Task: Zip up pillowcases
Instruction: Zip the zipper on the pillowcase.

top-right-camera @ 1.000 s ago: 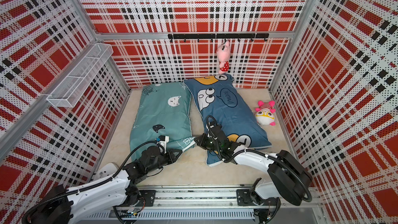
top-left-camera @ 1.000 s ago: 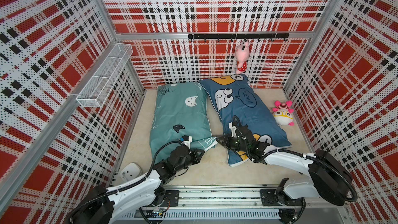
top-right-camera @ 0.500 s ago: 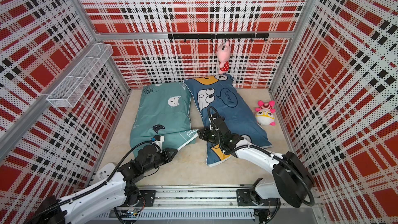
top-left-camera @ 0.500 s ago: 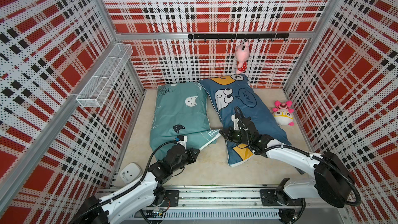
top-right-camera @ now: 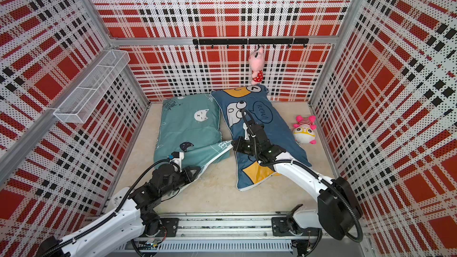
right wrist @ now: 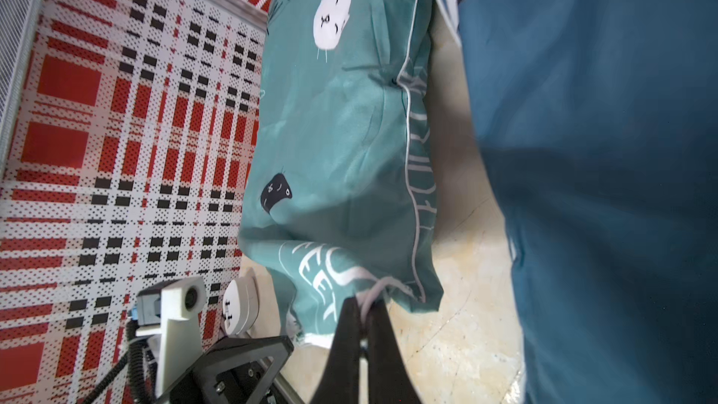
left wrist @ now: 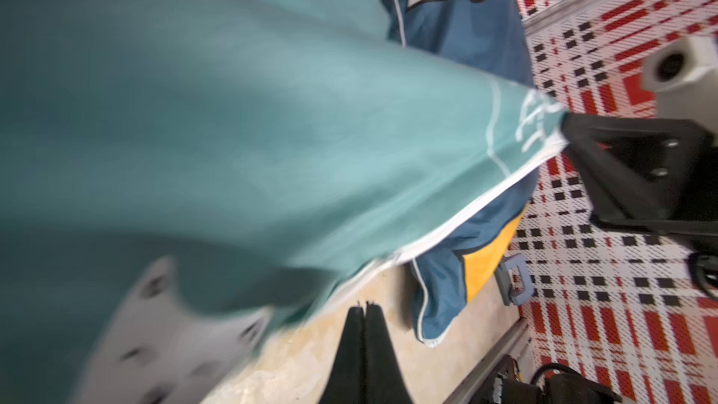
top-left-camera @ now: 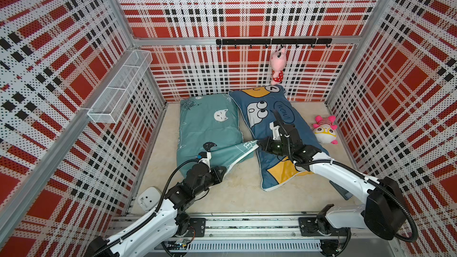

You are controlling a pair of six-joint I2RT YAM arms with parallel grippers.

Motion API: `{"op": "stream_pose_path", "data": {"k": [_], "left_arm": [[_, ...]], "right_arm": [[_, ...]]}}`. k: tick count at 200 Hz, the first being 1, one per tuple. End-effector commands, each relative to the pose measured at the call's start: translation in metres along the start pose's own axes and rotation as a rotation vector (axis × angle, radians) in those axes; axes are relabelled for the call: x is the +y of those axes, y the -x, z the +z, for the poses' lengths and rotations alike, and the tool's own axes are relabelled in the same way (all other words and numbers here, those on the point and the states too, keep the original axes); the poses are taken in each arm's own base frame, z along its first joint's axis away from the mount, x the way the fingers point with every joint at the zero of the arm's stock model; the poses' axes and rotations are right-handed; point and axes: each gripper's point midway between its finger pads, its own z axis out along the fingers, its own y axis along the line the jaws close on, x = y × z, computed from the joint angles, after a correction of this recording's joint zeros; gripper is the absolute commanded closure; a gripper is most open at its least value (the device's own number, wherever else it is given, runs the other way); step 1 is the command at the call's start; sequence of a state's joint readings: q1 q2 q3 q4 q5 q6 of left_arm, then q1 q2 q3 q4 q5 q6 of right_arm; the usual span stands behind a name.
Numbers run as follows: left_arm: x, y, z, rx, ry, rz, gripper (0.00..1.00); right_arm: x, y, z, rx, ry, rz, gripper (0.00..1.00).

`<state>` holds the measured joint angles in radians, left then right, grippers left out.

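The teal pillowcase (top-left-camera: 210, 129) lies on the floor (top-left-camera: 235, 189) beside the blue pillowcase (top-left-camera: 272, 119). The right claw (top-left-camera: 259, 144) pinches its near corner tight — the white zipper edge (left wrist: 466, 207) runs from there to the left claw (top-left-camera: 223, 169), closed, its hold unclear.

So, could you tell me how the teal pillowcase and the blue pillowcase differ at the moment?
Print: the teal pillowcase carries small cat faces, while the blue pillowcase has big-eyed cartoons and a speech bubble. State: the teal pillowcase's near corner is pinched and pulled taut by the right gripper, whereas no gripper holds the blue pillowcase. Both lie side by side on the floor, edged in white piping.
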<state>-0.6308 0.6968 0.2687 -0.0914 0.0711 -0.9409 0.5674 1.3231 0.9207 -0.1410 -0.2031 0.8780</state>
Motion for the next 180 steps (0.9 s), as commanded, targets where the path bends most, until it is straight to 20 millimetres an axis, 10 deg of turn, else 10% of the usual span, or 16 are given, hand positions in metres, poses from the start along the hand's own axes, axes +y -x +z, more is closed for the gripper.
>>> {"op": "stream_pose_path", "data": {"k": [1, 62, 79, 98, 135, 180], "left_arm": [[0.029, -0.011, -0.001, 0.035, 0.098, -0.011, 1.0], [0.009, -0.012, 0.006, 0.052, 0.004, -0.032, 1.0], [-0.013, -0.01, 0.01, 0.055, -0.055, -0.027, 1.0], [-0.047, -0.01, 0.016, 0.055, -0.154, -0.03, 1.0], [-0.093, -0.028, 0.032, 0.102, -0.286, -0.046, 0.79], [-0.104, -0.033, 0.05, 0.108, -0.318, -0.062, 0.63]], "right_arm": [[0.001, 0.045, -0.022, -0.145, -0.03, -0.047, 1.0], [0.004, 0.047, -0.009, -0.058, -0.021, -0.089, 1.0], [-0.003, 0.042, -0.011, -0.011, -0.052, -0.106, 0.49], [-0.011, 0.032, -0.025, 0.015, -0.086, -0.114, 0.29], [-0.035, -0.023, -0.044, 0.084, -0.088, -0.037, 0.26], [-0.024, -0.062, -0.018, 0.136, 0.019, -0.016, 0.38]]}}
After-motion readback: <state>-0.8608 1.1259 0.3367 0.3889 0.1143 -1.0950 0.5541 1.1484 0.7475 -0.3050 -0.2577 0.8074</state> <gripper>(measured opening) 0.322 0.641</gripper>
